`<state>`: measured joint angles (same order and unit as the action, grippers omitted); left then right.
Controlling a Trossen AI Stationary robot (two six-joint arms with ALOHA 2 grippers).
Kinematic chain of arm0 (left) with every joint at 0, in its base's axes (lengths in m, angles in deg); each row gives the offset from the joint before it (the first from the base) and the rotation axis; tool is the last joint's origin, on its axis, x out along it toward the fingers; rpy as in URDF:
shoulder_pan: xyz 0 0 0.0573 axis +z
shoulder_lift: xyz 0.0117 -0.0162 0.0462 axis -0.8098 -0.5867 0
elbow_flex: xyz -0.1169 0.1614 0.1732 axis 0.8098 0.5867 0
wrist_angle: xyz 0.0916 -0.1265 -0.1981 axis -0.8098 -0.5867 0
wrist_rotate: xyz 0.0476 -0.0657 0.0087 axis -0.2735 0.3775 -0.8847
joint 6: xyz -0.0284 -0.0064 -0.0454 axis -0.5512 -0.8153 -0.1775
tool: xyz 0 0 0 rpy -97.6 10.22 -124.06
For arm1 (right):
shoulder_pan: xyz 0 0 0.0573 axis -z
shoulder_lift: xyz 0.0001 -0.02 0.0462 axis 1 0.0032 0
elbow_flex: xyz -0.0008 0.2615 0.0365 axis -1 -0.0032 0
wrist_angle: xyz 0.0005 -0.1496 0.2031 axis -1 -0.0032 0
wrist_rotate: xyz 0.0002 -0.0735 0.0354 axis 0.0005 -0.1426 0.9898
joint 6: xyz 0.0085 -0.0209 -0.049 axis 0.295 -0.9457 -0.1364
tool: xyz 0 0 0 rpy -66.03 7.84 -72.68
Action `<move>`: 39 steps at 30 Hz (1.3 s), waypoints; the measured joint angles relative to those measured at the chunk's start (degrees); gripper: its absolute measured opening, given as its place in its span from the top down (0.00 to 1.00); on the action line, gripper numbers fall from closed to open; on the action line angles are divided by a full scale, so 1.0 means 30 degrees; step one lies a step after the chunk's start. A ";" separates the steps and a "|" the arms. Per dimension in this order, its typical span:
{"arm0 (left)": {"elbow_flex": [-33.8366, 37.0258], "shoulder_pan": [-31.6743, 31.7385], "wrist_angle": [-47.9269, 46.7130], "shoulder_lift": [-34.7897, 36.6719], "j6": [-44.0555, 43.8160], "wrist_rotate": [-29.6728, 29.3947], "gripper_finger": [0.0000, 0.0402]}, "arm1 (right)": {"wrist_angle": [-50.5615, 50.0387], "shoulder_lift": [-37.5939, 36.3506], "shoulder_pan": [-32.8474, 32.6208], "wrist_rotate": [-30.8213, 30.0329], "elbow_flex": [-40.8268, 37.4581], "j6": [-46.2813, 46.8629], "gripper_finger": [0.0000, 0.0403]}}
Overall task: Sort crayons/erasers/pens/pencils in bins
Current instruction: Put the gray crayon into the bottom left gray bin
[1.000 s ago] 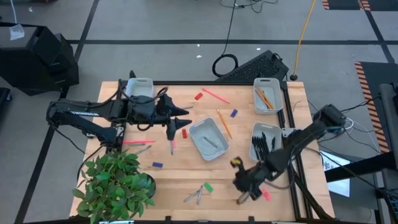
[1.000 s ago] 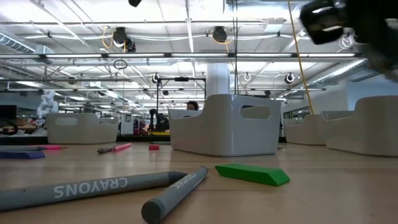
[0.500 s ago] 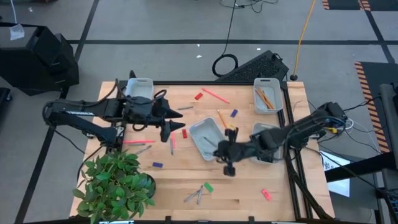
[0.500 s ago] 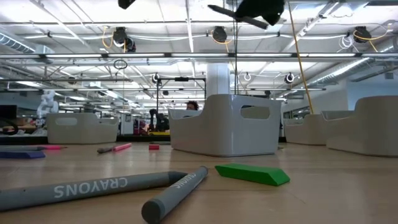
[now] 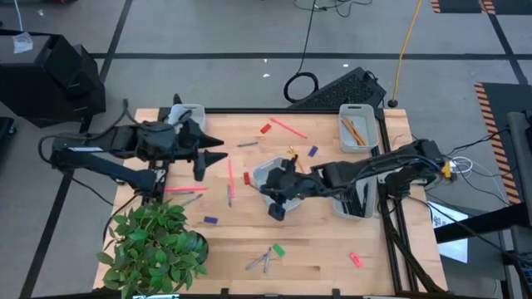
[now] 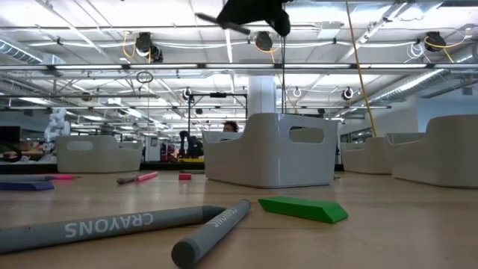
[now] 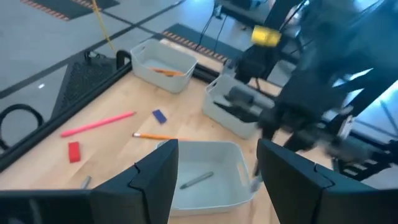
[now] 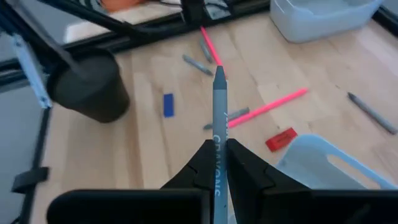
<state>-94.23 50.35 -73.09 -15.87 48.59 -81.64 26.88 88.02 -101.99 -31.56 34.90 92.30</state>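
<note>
My right gripper hangs over the near rim of the middle bin, shut on a grey crayon. The low view shows the same gripper high above the table. That bin holds one crayon. My left gripper stands open over the table left of the middle, near a pink pencil, with nothing between its fingers. Two more crayons and a green eraser lie near the front edge. My right gripper pinches the crayon's back part between its two fingers. The crayon lies along the fingers and sticks out ahead of them. Its tip points toward the table's left side. It is lifted clear of the table, about level.
Far-right bin holds orange pencils; right bin holds black pens; another bin stands far left. Erasers, pencils and a crayon lie scattered. A potted plant fills the near left corner.
My right gripper has travelled from the near right part of the table, by the pink eraser, up and toward the left and far side to the middle bin, carrying the crayon. My left gripper has drawn back toward the table's left edge, uncovering the pink pencil.
</note>
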 joint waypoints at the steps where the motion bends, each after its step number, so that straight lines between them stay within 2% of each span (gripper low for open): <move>1: -0.0004 -0.0001 -0.0012 0.0213 0.0000 0.0001 0.44 | -0.0270 0.0295 0.0130 0.0030 0.0188 0.0117 0.96; 12: 0.0001 -0.0045 -0.1490 0.0850 -0.0746 -0.0023 0.44 | -0.0568 0.2091 0.1293 -0.0123 0.0402 0.2125 0.96; 17: 0.0001 -0.0067 -0.2921 0.0803 -0.1539 -0.0030 0.44 | -0.2704 0.2482 0.1468 -0.1287 0.0257 0.3663 0.96; 25: 0.0277 -0.0067 -0.3620 0.0573 -0.2576 0.0163 0.44 | -0.1681 0.2479 0.1592 -0.1482 -0.3212 0.6805 0.96; 31: 0.1450 -0.0067 -0.3602 -0.0022 -0.3349 0.0320 0.44 | 0.1146 0.2465 0.1649 0.0951 -0.5407 0.6850 0.95; 34: 0.2055 -0.0070 -0.3603 -0.0473 -0.3661 0.0330 0.44 | 0.1310 0.2458 0.1673 0.0955 -0.6056 0.7011 0.91; 39: 0.2842 -0.0067 -0.2796 -0.1242 -0.4660 0.0116 0.44 | 0.1261 0.2160 0.1673 0.0948 -0.6217 0.7106 0.78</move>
<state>-85.70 50.15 -81.48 -19.60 34.61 -81.30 30.66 94.50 -96.97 -28.72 16.24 113.62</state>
